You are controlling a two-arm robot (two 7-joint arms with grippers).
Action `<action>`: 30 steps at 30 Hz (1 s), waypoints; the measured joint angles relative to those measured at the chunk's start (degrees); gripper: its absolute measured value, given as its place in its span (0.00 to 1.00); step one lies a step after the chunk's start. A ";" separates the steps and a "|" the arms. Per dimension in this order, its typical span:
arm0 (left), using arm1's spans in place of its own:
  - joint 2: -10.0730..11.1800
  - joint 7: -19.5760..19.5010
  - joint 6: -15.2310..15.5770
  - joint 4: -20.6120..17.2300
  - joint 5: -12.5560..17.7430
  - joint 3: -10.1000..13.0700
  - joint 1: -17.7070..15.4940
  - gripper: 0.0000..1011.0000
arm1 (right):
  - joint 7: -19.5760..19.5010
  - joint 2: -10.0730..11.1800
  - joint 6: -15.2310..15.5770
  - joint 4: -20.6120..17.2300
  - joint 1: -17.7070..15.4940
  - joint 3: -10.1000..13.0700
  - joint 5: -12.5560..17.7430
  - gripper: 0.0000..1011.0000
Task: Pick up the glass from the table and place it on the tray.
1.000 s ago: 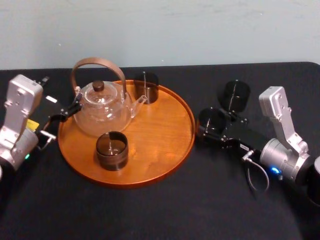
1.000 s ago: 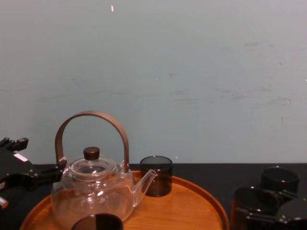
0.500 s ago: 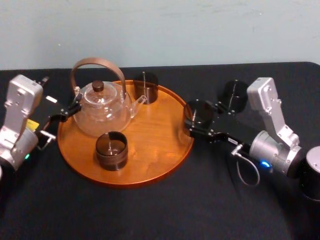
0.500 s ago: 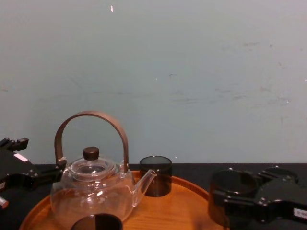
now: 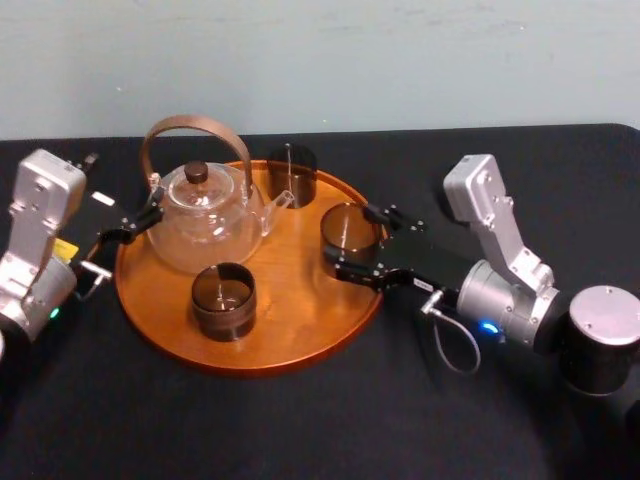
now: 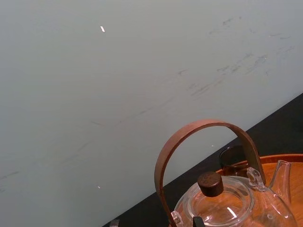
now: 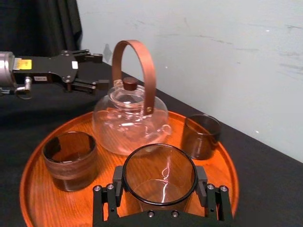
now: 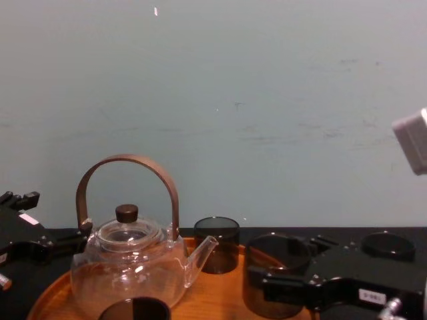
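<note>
My right gripper (image 5: 352, 242) is shut on a smoky clear glass (image 5: 347, 231), reaching in from the right. The glass hangs upright low over the right part of the round orange-brown tray (image 5: 300, 320); whether its base touches the wood I cannot tell. In the right wrist view the glass (image 7: 159, 177) sits between the two black fingers (image 7: 116, 188), with the tray (image 7: 33, 189) beneath. From the chest, the glass (image 8: 275, 273) stands over the tray's (image 8: 220, 293) right side. My left gripper (image 5: 128, 228) stays parked, open, at the tray's left rim beside the teapot.
A glass teapot (image 5: 205, 225) with a brown hoop handle fills the tray's back left. Two dark glasses stand on the tray, one in front (image 5: 224, 300) and one at the back (image 5: 292, 175). Another dark glass (image 8: 388, 245) stands on the black table (image 5: 300, 420) at the right.
My right gripper has carried the glass leftwards from the table, over the rim, to above the tray's right side. The left arm has not moved.
</note>
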 joint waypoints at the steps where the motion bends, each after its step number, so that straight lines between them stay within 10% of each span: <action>1: 0.00 0.00 0.00 0.00 0.00 0.00 0.00 1.00 | 0.05 -0.14 -0.02 0.11 0.10 -0.18 -0.03 0.89; 30: 0.00 0.00 0.00 0.00 0.00 0.00 0.00 1.00 | 1.99 -3.86 -2.84 5.91 2.57 -5.47 -2.48 0.89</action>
